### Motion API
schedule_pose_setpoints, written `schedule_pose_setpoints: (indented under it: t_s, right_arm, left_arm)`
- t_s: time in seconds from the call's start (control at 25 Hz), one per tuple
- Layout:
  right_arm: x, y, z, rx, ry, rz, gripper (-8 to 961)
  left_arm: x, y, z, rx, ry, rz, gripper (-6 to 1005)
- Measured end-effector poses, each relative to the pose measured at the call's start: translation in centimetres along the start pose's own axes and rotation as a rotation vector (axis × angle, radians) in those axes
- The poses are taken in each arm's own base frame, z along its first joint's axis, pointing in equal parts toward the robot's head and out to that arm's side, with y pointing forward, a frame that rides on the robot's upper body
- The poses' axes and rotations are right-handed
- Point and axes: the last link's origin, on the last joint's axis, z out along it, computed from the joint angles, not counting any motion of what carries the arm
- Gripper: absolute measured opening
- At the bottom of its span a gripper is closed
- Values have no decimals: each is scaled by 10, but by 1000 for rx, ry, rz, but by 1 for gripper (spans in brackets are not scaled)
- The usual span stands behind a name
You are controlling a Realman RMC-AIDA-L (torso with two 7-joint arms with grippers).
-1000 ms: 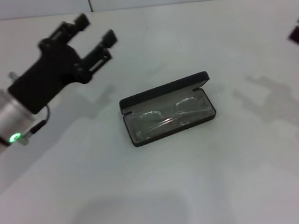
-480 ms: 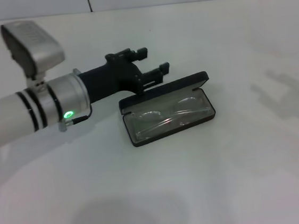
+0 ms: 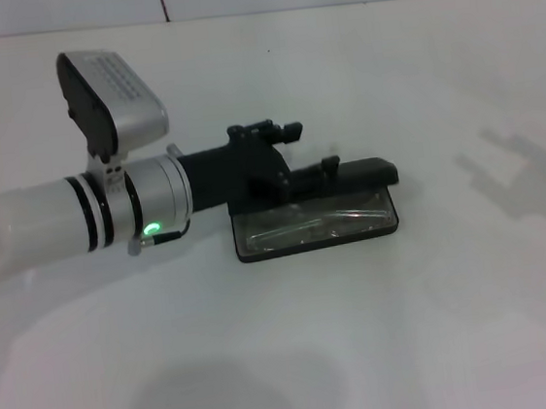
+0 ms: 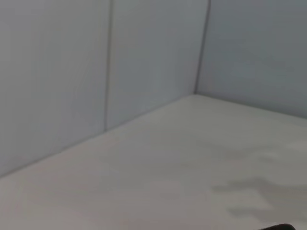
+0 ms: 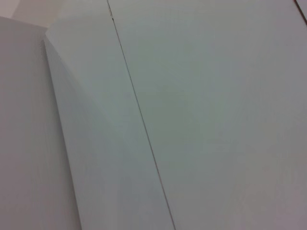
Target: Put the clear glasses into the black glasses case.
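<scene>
The left gripper (image 3: 296,148) reaches in from the left, its fingers spread apart over the hinged lid of the black glasses case (image 3: 354,235). Just below its fingertips, the clear glasses (image 3: 319,221) lie inside the case on the white table (image 3: 299,358).

The left arm (image 3: 51,233) was a white cylinder with black bands, a green light at its wrist, a silver-grey camera box (image 3: 114,102) at 12 o'clock, and a black left gripper (image 3: 292,154).

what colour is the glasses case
Black, seen best in the head view: the black glasses case lies on the white table.
</scene>
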Motion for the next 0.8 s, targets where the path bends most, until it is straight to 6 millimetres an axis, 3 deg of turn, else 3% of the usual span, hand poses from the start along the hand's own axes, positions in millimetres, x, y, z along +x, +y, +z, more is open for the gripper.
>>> schedule_pose_setpoints:
  t_s: [0.36,0.6,0.8]
  right_arm:
    - [3,-3,5,4,25,-2,533]
    - [7,5,17,-131,125,-17,535]
    - [6,19,31,-355,289,-23,607]
  left_arm:
    - [-20,13,-8,-28,-19,32,714]
    - [-2,27,-23,-123,161,20,714]
    - [16,48,-52,-327,306,56,713]
